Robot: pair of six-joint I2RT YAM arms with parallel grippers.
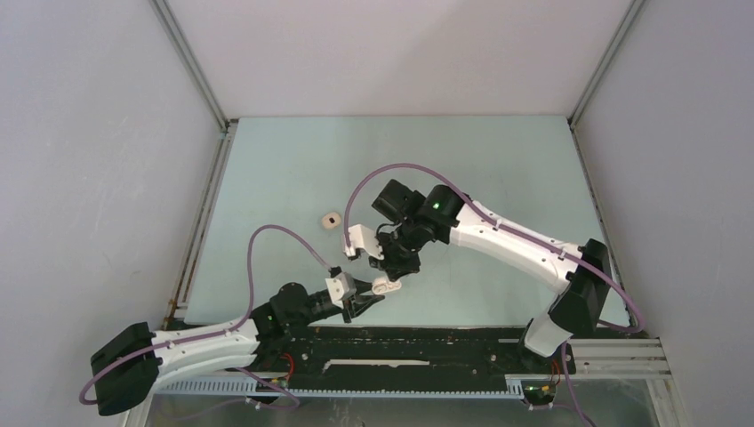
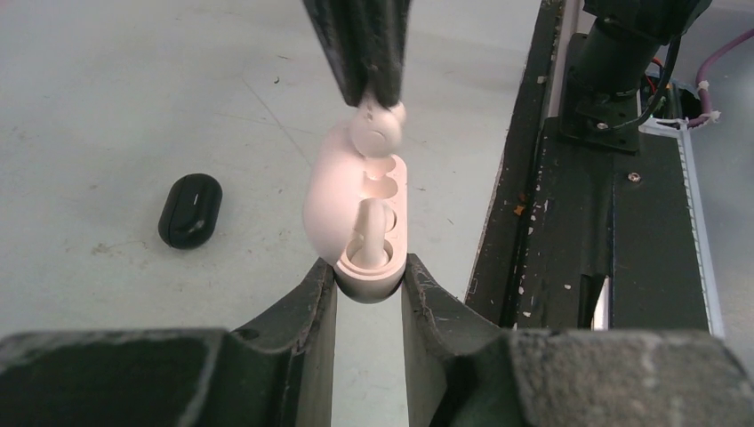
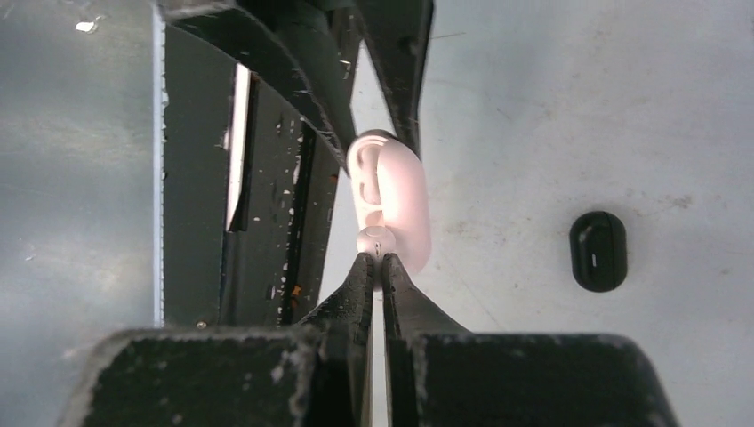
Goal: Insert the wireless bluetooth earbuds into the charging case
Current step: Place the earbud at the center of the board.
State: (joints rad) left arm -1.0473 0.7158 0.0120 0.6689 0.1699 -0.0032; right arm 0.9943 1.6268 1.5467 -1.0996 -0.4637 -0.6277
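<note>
The left gripper (image 2: pixel 369 286) clamped the open pale-pink plastic charging case (image 2: pixel 329 191) as the right gripper (image 3: pixel 380 267) pinched a tiny pale-pink earbud (image 2: pixel 377 132) at its free socket; released askew, the bud might have popped out.

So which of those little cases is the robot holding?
The pink case, open, clamped between the jaws of the left gripper. The black case lies shut on the table, untouched.
</note>
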